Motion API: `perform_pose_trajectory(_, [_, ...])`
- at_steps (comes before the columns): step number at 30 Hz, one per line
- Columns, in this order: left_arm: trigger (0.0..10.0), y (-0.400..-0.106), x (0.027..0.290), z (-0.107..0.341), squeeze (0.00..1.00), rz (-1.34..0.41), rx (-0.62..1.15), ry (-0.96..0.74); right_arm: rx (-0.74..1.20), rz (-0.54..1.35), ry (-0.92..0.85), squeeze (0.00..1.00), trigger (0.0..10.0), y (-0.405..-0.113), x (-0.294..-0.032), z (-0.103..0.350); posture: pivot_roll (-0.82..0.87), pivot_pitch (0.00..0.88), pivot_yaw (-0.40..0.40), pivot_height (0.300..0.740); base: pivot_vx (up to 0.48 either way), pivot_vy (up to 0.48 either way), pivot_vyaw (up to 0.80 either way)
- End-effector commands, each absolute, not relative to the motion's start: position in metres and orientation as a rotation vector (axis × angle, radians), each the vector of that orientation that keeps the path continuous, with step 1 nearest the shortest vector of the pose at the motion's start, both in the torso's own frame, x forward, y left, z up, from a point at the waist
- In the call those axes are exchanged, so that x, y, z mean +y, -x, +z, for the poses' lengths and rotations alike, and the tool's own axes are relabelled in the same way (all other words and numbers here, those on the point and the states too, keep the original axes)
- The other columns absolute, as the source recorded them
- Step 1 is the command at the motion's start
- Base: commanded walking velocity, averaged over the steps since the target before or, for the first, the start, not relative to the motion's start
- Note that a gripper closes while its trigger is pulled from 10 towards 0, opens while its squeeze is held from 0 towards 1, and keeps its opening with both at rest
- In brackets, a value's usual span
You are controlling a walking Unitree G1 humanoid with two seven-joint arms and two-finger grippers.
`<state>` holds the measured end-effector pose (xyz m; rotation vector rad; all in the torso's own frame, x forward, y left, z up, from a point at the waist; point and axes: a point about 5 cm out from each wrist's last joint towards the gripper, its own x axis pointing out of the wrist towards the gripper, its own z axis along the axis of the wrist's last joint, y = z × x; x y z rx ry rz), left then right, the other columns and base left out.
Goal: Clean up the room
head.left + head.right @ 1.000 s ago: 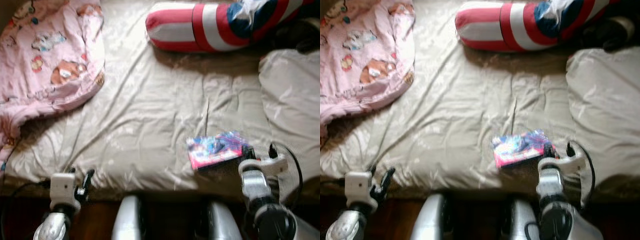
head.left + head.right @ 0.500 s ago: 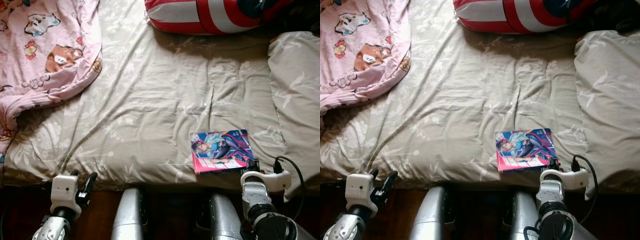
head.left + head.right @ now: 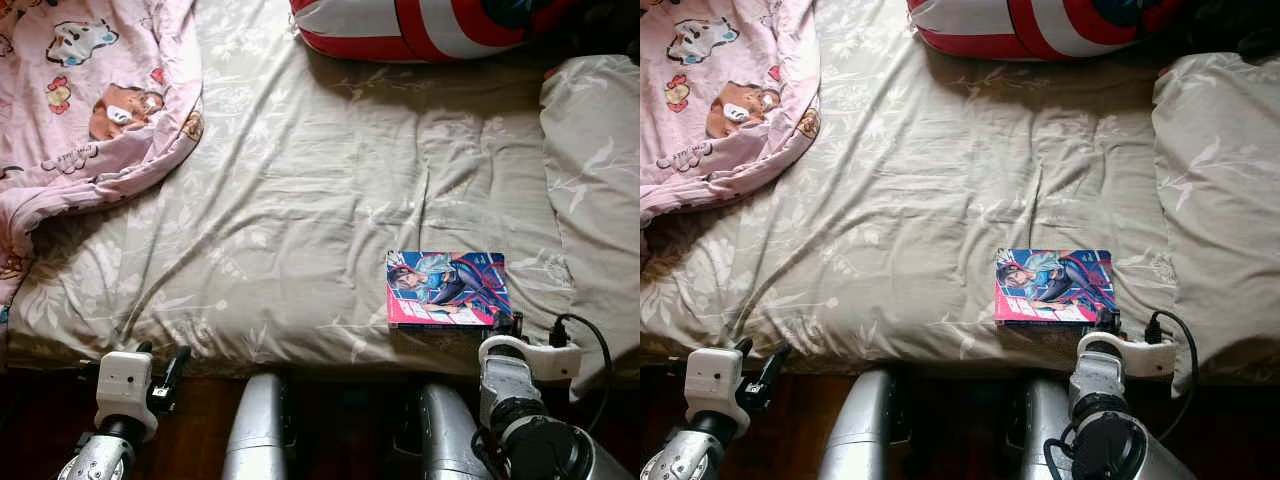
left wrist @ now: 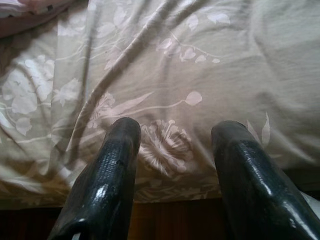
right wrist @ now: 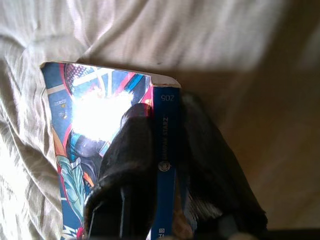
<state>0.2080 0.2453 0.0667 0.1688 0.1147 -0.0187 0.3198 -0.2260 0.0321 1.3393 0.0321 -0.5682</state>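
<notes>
Right gripper (image 5: 165,165) clamped on the book (image 3: 447,289), one finger over the cover, the other past the blue spine. Book flat on the bed (image 3: 320,210) near its front edge, at 4 o'clock from the bed's middle, just left of the beige pillow (image 3: 595,180). Right arm reaching up from 5 o'clock, wrist at the book's lower right corner. Left gripper (image 4: 172,150) spread wide, holding nothing, hovering at the bed's edge at 7 o'clock. Pink blanket (image 3: 80,110) heaped at 10 o'clock; striped bolster (image 3: 420,25) at 12 o'clock.
</notes>
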Motion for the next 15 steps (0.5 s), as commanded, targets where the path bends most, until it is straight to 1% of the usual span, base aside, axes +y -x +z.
perform_pose_trajectory(1, [10.0,-0.1994,0.2507,0.0589,0.00,-0.007,0.165,-0.181,0.081,-0.569,-1.322,0.00,10.0,-0.3150,-0.2212,0.0243,0.23,0.414,0.095,0.622,0.000,0.000,0.00])
perform_pose_trajectory(15, [10.0,-0.1996,0.2499,0.0579,0.00,-0.007,0.170,-0.176,0.093,-0.564,-1.292,0.00,10.0,-0.3164,-0.2225,0.0261,0.23,0.416,0.094,0.622,0.000,0.000,0.00])
